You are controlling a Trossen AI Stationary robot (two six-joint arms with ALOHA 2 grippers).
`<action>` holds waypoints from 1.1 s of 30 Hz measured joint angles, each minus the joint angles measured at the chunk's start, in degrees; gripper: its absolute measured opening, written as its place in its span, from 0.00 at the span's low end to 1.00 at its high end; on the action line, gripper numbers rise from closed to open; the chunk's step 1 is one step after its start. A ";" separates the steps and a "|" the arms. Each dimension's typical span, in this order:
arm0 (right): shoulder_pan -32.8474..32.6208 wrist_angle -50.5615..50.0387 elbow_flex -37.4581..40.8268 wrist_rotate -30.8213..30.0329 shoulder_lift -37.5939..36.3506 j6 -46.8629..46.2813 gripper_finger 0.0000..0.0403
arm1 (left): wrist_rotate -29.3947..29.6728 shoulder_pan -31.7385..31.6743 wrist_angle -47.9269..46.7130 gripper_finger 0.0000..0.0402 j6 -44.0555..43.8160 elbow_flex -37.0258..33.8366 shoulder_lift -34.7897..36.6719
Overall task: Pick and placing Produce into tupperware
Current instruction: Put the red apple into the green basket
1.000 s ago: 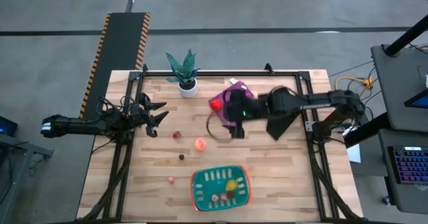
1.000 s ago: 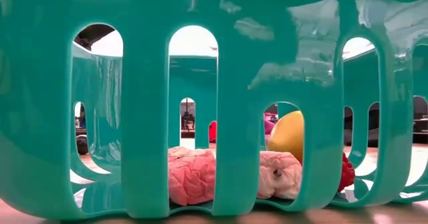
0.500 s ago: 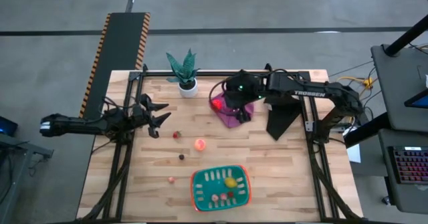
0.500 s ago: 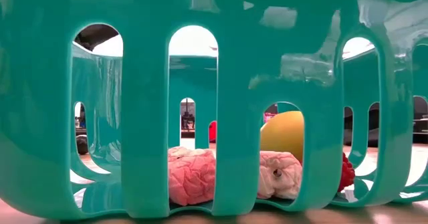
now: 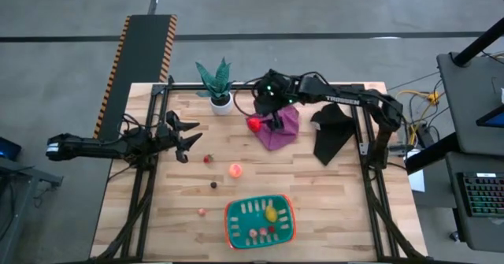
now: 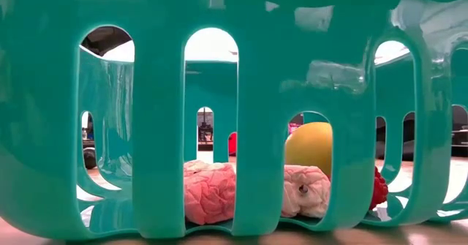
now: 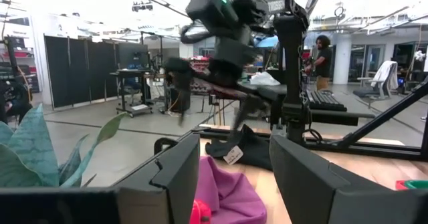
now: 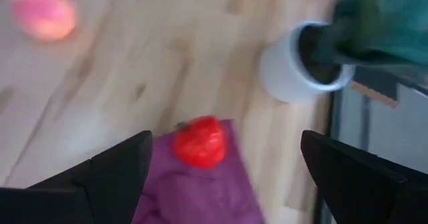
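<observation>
In the high view the teal tupperware stands by the table's near edge. A yellow piece and pink pieces lie in it. A red strawberry-like piece rests on the left edge of a purple cloth. A peach piece, a small red piece, a dark piece and a tiny pink piece lie on the bare wood. My right gripper hovers open over the cloth, just right of the red piece. My left gripper waits open at the table's left side.
A green potted plant in a white pot stands at the far edge, close to my right gripper. A dark cloth lies at the table's right. Bare wood lies between the loose pieces and the tupperware. A person stands far off in the room.
My right gripper has swung from the table's middle toward the far edge and slightly left, and now hangs over the purple cloth beside the red piece. The yellow piece in the tupperware has rolled a little and come to rest.
</observation>
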State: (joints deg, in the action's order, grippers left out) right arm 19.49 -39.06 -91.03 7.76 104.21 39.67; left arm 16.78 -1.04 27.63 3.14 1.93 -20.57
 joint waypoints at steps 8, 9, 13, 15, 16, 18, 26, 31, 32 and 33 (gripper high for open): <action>0.19 -0.74 -4.58 3.23 2.44 -3.15 0.92 | -0.02 0.00 0.26 0.42 0.05 0.00 -0.48; 0.21 -0.94 -4.58 3.27 2.71 -2.56 0.92 | 0.00 0.00 0.13 0.42 0.07 0.00 -0.57; 0.41 -1.41 -4.47 3.33 5.14 -1.67 0.92 | 0.00 0.00 0.16 0.42 0.17 0.00 -0.80; 0.43 -1.50 -4.70 3.37 6.88 -1.63 0.92 | -0.02 0.00 0.16 0.42 0.20 0.00 -0.78; 0.42 -2.15 -5.11 3.36 7.98 -1.63 0.92 | -0.02 0.00 0.16 0.42 0.20 0.00 -0.75; 0.41 -4.69 -6.28 3.31 10.52 -1.23 0.92 | -0.02 0.00 0.18 0.42 0.20 0.00 -0.71; 0.41 -11.73 -13.27 3.16 17.83 -0.55 0.92 | -0.02 0.00 0.16 0.42 0.20 0.00 -1.34; 0.41 -14.25 -17.42 3.08 21.10 0.80 0.92 | -0.02 0.00 0.08 0.42 0.20 0.00 -2.04; 0.41 -14.76 -18.14 2.99 21.56 1.07 0.92 | -0.02 0.00 0.09 0.42 0.22 0.00 -2.20; 0.41 -15.40 -18.76 2.86 22.16 1.29 0.92 | -0.02 0.00 0.05 0.42 0.22 0.00 -2.33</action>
State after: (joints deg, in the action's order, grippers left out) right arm 19.90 -54.46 -109.79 10.62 126.38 40.96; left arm 16.75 -1.04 27.68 3.36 1.93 -22.89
